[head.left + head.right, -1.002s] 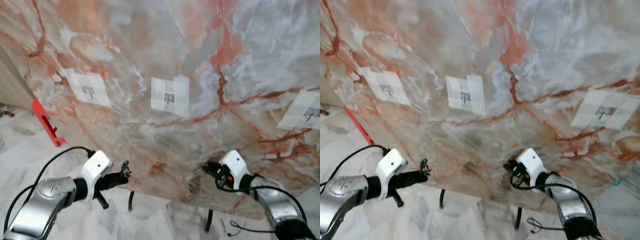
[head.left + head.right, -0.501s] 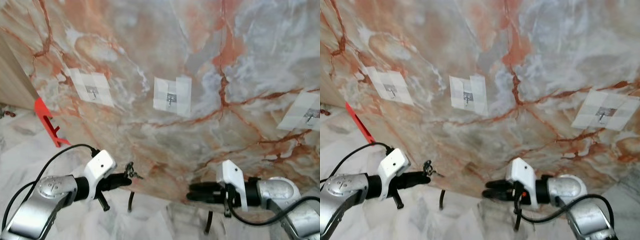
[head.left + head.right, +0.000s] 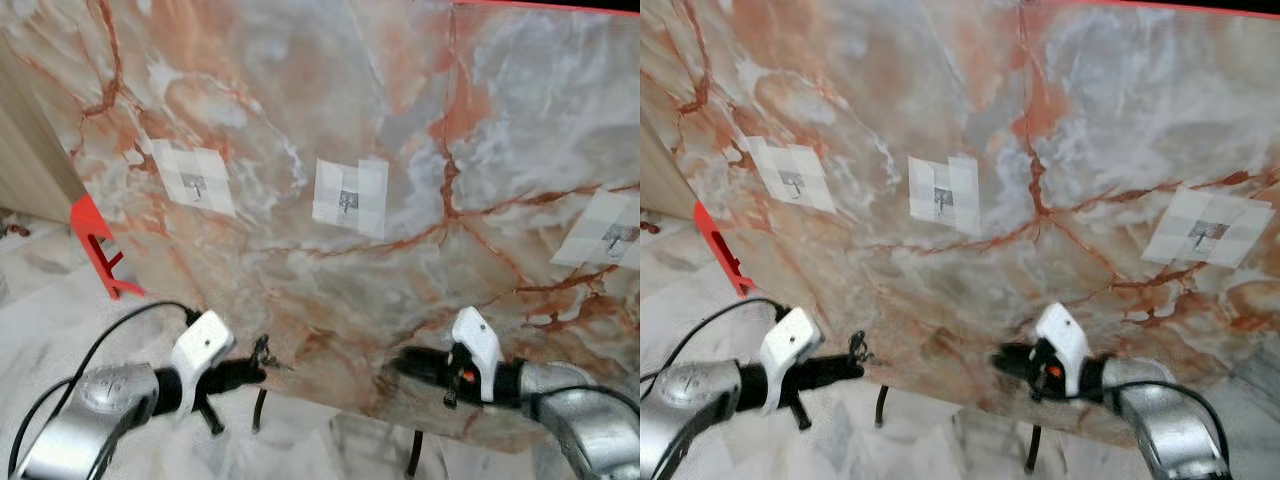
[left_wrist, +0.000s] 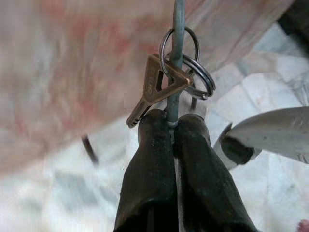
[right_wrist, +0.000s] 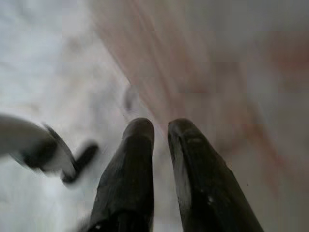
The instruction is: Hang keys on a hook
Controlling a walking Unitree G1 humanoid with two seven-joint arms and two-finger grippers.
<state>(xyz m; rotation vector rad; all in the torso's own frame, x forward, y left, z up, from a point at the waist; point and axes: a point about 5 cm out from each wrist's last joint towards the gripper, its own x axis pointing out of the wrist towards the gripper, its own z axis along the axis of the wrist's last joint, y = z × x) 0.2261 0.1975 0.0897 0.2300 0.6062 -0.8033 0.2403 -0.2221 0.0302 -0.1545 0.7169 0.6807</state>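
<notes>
A tilted marble board [image 3: 420, 120] carries three small metal hooks on white tape patches: a left hook [image 3: 197, 186], a middle hook [image 3: 347, 201] and a right hook [image 3: 618, 235]. My left gripper [image 3: 250, 372] is low in front of the board's bottom edge, shut on the keys [image 3: 265, 352]. In the left wrist view a bronze key with rings [image 4: 166, 82] hangs on a thin wire loop pinched at the fingertips [image 4: 159, 125]. My right gripper [image 3: 405, 362] is also low by the bottom edge, pointing towards the left gripper, its fingers [image 5: 137, 140] slightly apart with nothing between them.
A red stand [image 3: 98, 245] holds the board's left side, with a wooden panel [image 3: 30, 160] behind it. Black legs [image 3: 258, 410] reach down to the pale marble floor [image 3: 60, 310] under the board.
The view has shifted up slightly. My right gripper swung from pointing at the board to pointing left, then drew back a little to the right. The left gripper keeps the keys.
</notes>
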